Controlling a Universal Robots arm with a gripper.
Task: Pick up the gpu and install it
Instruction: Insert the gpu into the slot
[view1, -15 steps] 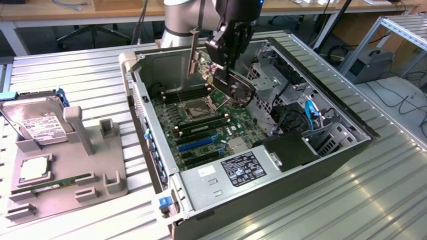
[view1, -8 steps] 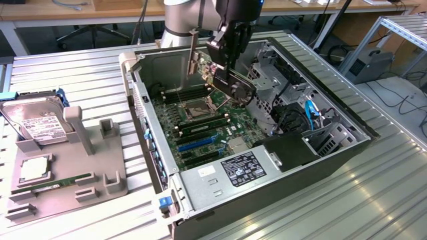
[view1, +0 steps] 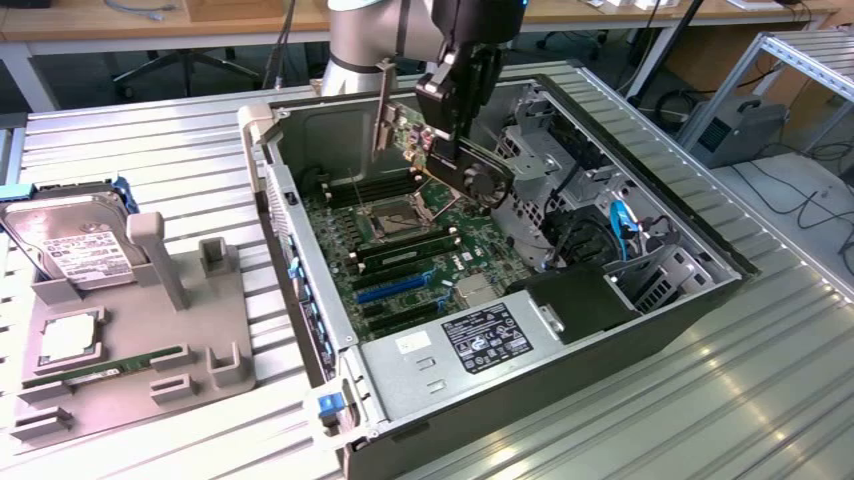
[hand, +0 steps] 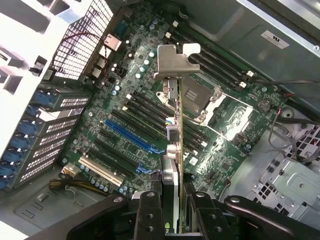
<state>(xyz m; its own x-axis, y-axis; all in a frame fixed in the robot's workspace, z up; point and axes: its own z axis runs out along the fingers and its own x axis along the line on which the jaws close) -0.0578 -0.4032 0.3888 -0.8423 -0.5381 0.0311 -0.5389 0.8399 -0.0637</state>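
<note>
The claw (view1: 455, 128), half closed on the thin dark gpu (view1: 475, 172), holds it at upper centre of the exterior view over the open grey metal case (view1: 601, 385), whose green motherboard (view1: 467, 228) carries a blue slot (view1: 387, 288).

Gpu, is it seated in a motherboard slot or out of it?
Out. The hand holds the gpu edge-on above the motherboard, its metal bracket hanging clear of the slots.

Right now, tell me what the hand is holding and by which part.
The hand grips the graphics card by its board edge, around the middle of its length.
</note>
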